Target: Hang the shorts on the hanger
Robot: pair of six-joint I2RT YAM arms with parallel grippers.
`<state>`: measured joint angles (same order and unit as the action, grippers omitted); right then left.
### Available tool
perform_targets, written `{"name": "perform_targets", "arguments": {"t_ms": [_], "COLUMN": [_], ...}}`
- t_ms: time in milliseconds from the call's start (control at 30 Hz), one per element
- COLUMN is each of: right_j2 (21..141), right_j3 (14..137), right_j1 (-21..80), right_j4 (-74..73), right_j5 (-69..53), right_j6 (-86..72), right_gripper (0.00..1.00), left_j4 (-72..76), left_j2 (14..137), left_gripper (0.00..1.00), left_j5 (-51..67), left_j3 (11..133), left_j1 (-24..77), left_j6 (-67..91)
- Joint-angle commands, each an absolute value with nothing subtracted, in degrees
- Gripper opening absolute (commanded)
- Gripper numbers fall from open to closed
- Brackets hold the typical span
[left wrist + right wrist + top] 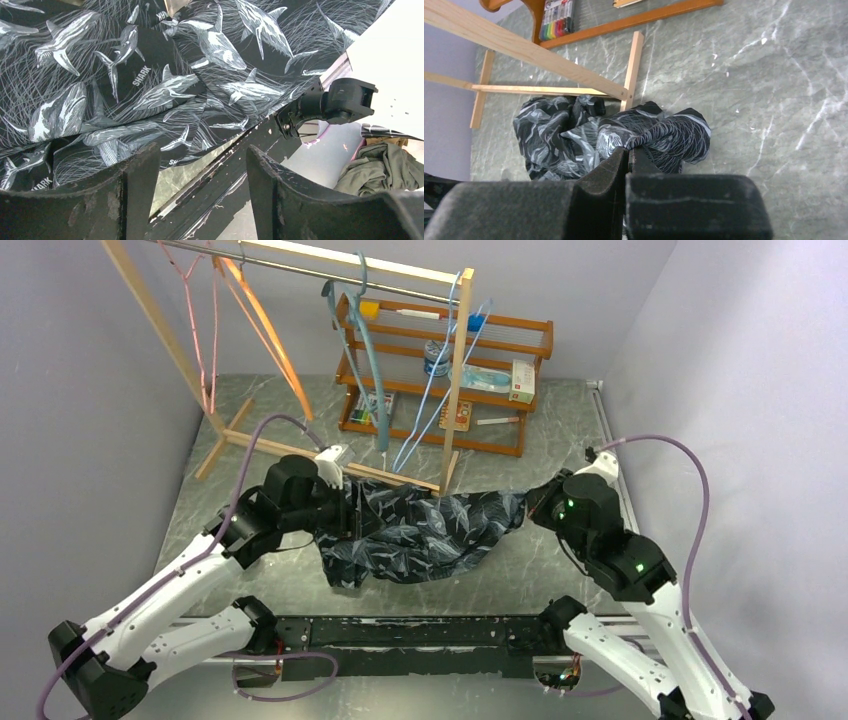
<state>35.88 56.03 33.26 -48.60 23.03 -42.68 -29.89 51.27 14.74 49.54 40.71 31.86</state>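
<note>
The shorts (425, 527) are dark with pale shark print. They lie bunched in the middle of the table, stretched between my two grippers. My right gripper (528, 506) is shut on the shorts' right edge; in the right wrist view (629, 150) fabric (664, 135) is pinched between the closed jaws. My left gripper (348, 515) sits at the shorts' left end. In the left wrist view (200, 160) its jaws stand open and hold nothing, with the shorts (150, 75) just beyond the fingertips (142, 165). The light-blue wire hanger (437, 375) hangs from the rack's rail behind the shorts.
A wooden clothes rack (458, 370) stands at the back, its foot bar (539, 55) just behind the shorts. It also carries a pink wire hanger (198, 320), an orange hanger (268, 330) and a teal plastic hanger (362, 335). A wooden shelf (500, 365) with small items stands behind.
</note>
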Motion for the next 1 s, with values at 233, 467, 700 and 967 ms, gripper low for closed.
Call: {"name": "perform_targets", "arguments": {"t_ms": [233, 467, 700, 967], "right_j2": [39.2, 38.7, 40.3, 41.5], "right_j3": [61.8, 59.2, 61.3, 65.7], "right_j1": [33.1, 33.0, 33.1, 33.1], "right_j4": [-40.7, -38.1, -38.2, -37.1], "right_j5": [18.2, 16.1, 17.4, 17.5], "right_j6": [-42.1, -41.9, -39.4, -37.3], "right_gripper": [0.00, 0.00, 0.00, 0.00], "left_j4": [-37.3, -31.1, -18.8, -22.0], "left_j2": [56.0, 51.3, 44.2, 49.0], "left_gripper": [0.67, 0.55, 0.64, 0.71], "left_j5": [13.5, 9.3, 17.9, 22.8], "left_j3": [45.9, 43.7, 39.6, 34.2], "left_j1": [40.9, 45.1, 49.0, 49.5], "left_j6": [34.3, 24.3, -8.8, -32.2]}}
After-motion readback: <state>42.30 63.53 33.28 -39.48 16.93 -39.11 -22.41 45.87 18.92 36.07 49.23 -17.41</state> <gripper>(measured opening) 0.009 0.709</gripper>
